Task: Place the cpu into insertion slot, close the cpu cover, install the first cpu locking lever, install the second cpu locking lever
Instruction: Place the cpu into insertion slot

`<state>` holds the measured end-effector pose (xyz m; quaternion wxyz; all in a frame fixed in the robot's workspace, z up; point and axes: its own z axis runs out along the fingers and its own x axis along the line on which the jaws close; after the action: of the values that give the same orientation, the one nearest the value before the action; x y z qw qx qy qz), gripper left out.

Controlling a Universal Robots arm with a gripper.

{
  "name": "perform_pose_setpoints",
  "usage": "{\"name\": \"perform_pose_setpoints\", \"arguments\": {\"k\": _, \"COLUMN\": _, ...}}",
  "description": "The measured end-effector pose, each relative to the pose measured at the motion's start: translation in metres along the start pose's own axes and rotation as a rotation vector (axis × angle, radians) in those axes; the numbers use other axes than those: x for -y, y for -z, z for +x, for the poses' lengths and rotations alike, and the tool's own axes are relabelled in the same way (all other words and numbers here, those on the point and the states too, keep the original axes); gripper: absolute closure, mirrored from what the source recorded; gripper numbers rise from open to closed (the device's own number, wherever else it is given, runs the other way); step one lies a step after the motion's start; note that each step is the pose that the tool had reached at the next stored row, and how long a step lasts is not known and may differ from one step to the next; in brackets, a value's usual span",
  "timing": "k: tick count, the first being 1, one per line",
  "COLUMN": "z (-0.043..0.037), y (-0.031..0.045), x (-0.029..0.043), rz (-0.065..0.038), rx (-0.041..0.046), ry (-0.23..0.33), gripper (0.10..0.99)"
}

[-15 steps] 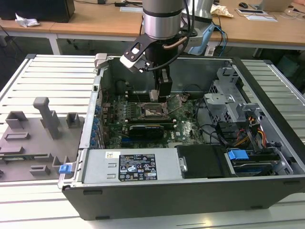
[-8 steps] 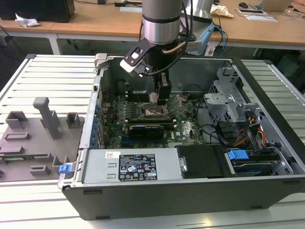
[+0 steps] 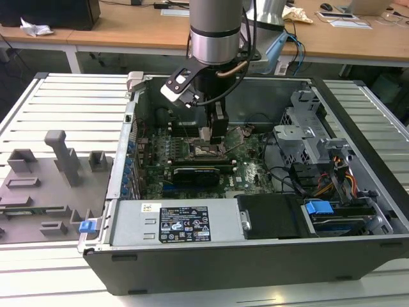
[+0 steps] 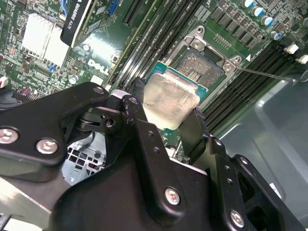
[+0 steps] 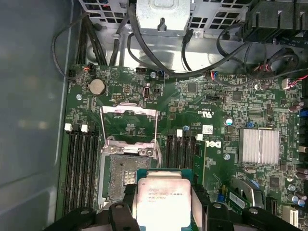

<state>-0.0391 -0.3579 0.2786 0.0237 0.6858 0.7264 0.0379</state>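
Note:
My gripper [image 4: 168,108] is shut on the cpu [image 4: 171,98], a small square chip with a dull silver top, one black finger [image 4: 139,98] on each side. In the first wrist view the cpu [image 5: 161,199] hangs just above the green board and overlaps one edge of the insertion slot [image 5: 122,175], whose dark pin field lies bare. The cpu cover [image 5: 129,126], a thin silvery frame, stands flipped open beyond the slot. In the exterior view the gripper [image 3: 214,133] reaches down into the computer case over the insertion slot [image 3: 204,151]. A thin metal lever [image 4: 264,74] sticks out beside the slot.
Long black memory slots [image 5: 82,163] flank the socket. A power supply lies close in front, with a black expansion card beyond it. A silver heat sink [image 5: 258,146], cables and a drive cage [image 3: 307,128] crowd the case. A grey fixture tray [image 3: 45,185] sits outside it.

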Motion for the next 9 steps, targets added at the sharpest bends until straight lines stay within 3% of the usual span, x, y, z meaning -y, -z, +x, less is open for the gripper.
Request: {"name": "perform_pose_setpoints", "arguments": {"k": 9, "z": 0.0001, "y": -0.0031, "x": 0.0005, "rz": -0.001, "rx": -0.0018, "ry": 0.000, "gripper": 0.549}}
